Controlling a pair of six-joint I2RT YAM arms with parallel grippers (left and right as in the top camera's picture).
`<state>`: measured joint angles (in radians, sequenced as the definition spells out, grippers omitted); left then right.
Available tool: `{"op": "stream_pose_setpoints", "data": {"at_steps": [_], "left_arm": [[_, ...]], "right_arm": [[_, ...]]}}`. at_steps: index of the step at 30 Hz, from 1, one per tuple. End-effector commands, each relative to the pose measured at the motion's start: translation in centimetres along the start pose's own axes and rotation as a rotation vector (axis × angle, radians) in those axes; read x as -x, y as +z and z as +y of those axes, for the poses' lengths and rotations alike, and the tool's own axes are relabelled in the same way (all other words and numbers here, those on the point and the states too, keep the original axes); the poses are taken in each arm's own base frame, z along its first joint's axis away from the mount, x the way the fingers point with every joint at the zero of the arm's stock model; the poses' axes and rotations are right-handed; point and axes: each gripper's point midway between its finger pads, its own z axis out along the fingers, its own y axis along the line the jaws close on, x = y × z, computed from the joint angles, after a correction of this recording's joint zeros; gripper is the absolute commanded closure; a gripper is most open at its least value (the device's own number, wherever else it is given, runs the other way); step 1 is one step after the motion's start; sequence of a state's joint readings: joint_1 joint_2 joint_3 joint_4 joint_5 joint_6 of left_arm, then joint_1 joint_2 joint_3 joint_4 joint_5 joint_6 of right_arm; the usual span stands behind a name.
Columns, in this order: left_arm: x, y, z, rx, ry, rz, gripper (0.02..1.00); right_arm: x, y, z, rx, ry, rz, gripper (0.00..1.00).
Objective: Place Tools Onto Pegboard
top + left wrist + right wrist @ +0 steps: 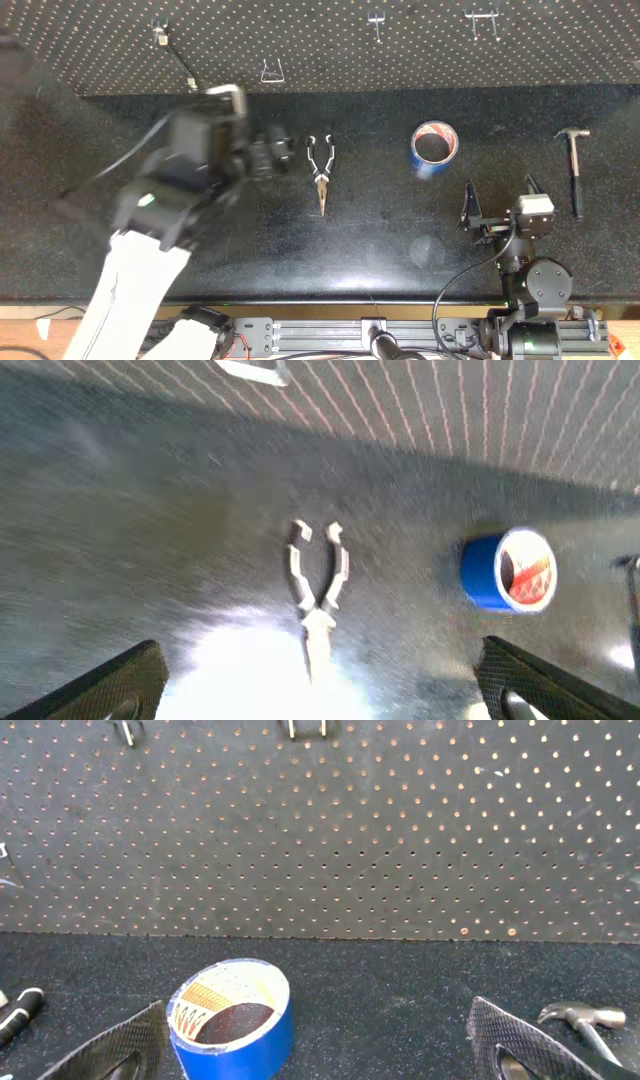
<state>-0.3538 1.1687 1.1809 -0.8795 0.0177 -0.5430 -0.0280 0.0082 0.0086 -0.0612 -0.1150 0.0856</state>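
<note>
Pickup step, I'd say: left fingers (125, 682) spread wide, hanging just beside the pliers (318, 585), which lie flat on the counter (380, 230). Right fingers (118, 1045), also wide, sit well apart from the pliers. Next it needs lowering and pinching them.

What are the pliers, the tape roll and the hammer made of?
Pliers: pale grips, likely plastic; greyer nose, probably metal. Tape: glossy blue film, seemingly plastic, on a light, cardboard-like core. Hammer: shiny metal head; dark handle, material unclear.
</note>
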Motion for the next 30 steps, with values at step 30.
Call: {"op": "stream_pose_setpoints", "data": {"at_steps": [30], "left_arm": [[-7.7, 6.2, -2.6, 0.209, -0.114, 0.318, 0.020]], "right_arm": [[-0.1, 0.0, -0.1, -0.004, 0.011, -0.001, 0.025]]}}
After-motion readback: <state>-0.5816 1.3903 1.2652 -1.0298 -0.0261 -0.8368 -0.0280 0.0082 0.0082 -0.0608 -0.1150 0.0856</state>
